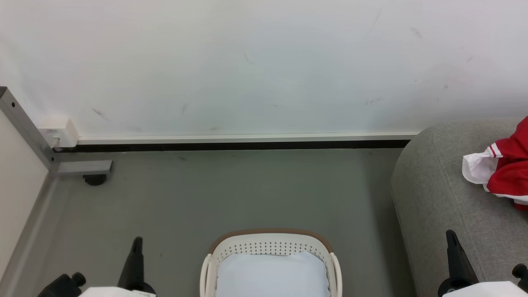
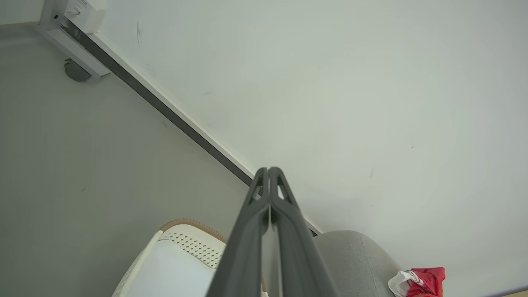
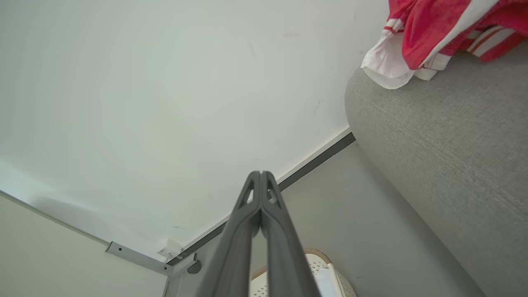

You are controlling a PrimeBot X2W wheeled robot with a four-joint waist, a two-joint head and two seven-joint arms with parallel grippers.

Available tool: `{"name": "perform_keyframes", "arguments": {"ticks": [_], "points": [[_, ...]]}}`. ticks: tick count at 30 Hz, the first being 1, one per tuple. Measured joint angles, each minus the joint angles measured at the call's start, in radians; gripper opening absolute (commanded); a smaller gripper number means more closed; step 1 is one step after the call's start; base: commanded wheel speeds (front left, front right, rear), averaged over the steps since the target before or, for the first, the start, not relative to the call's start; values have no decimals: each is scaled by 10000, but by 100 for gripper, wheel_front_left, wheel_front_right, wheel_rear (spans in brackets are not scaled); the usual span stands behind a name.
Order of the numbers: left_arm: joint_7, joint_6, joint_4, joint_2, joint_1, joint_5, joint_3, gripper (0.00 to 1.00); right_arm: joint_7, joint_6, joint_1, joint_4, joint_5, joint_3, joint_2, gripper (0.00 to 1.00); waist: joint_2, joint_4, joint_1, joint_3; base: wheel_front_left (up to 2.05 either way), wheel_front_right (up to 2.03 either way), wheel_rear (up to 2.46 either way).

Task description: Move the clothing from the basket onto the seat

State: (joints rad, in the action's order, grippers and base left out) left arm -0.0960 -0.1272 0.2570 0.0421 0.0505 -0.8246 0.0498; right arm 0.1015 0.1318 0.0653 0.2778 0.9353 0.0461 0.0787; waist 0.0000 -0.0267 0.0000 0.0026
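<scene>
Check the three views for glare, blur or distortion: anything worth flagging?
Head view: soft, even light, no glare, sharp; the basket is cut by the bottom edge. Left wrist view: the left gripper looks soft close to the lens. Right wrist view: the clothing looks washed-out pink, the seat weave smears toward the lower right.

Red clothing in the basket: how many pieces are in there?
0. In the basket lies a pale liner pad; its near end is cut off by the picture's edge, so a piece may be hidden. The red clothing lies bunched on the seat.
</scene>
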Motion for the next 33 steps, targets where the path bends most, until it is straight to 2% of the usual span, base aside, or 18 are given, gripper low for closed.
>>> {"name": "perform_keyframes", "arguments": {"ticks": [33], "points": [[963, -2, -46, 8, 244, -3657, 295, 0, -982, 0, 159, -153, 3177, -715, -119, 0, 0, 101, 0, 2, 0, 0, 0]]}}
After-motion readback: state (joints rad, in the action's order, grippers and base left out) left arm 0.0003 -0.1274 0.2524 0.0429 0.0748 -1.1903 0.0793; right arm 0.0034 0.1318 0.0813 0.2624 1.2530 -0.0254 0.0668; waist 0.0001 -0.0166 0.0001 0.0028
